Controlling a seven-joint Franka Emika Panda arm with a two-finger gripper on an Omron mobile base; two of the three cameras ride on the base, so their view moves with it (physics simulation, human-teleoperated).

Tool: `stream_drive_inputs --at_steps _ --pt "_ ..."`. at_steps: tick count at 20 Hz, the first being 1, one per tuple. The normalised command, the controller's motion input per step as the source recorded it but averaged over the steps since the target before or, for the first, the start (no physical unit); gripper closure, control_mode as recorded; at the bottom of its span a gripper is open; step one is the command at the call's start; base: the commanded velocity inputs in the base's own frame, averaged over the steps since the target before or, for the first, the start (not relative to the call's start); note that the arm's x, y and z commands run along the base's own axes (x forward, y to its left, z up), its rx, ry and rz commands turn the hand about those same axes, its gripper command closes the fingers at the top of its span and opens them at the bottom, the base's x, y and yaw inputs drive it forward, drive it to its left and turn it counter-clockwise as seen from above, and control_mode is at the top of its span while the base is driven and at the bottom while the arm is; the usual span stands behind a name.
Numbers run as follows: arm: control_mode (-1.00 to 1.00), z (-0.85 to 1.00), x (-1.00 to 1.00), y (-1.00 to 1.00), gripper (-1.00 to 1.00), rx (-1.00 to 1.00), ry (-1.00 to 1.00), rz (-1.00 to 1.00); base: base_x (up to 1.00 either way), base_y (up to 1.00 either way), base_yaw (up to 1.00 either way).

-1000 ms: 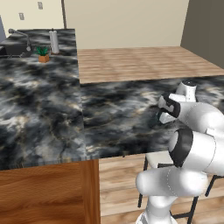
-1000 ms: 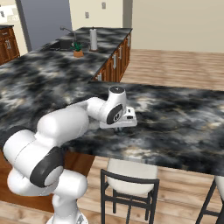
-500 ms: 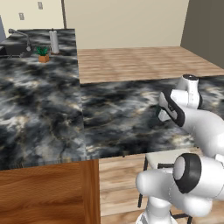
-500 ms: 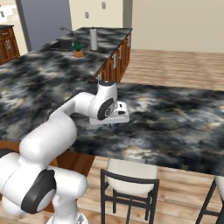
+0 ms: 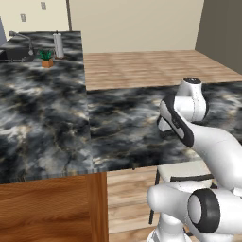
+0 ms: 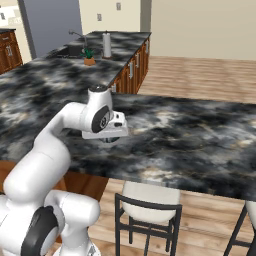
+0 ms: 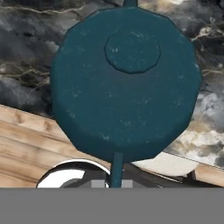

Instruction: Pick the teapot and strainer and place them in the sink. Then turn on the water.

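The teapot (image 7: 126, 83) hangs from the gripper (image 6: 107, 138), held by its handle, near the worktop's (image 6: 190, 140) front edge above the stool (image 6: 150, 196). The fingers are a little apart, with the handle between them.

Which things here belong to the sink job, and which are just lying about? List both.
Job: teapot; sink; its faucet.
Lying about: potted plant; white cylinder beside it; stool at the counter.
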Motion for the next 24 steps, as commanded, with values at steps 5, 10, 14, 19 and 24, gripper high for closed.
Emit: stream_drive_inputs --at_steps 5,10,14,19,24 --pt "-1.00 0.17 -0.23 0.49 1.00 0.00 0.00 0.00 0.00 0.00 0.00" --pt "-1.00 0.01 -0.15 0.16 1.00 0.00 0.00 0.00 0.00 0.00 0.00" --pt "-1.00 0.00 0.00 0.00 1.00 0.00 0.00 0.00 0.00 0.00 0.00" --pt "-1.00 0.00 0.00 0.00 1.00 0.00 0.00 0.00 0.00 0.00 0.00" --pt "-1.00 0.00 0.00 0.00 1.00 0.00 0.00 0.00 0.00 0.00 0.00"
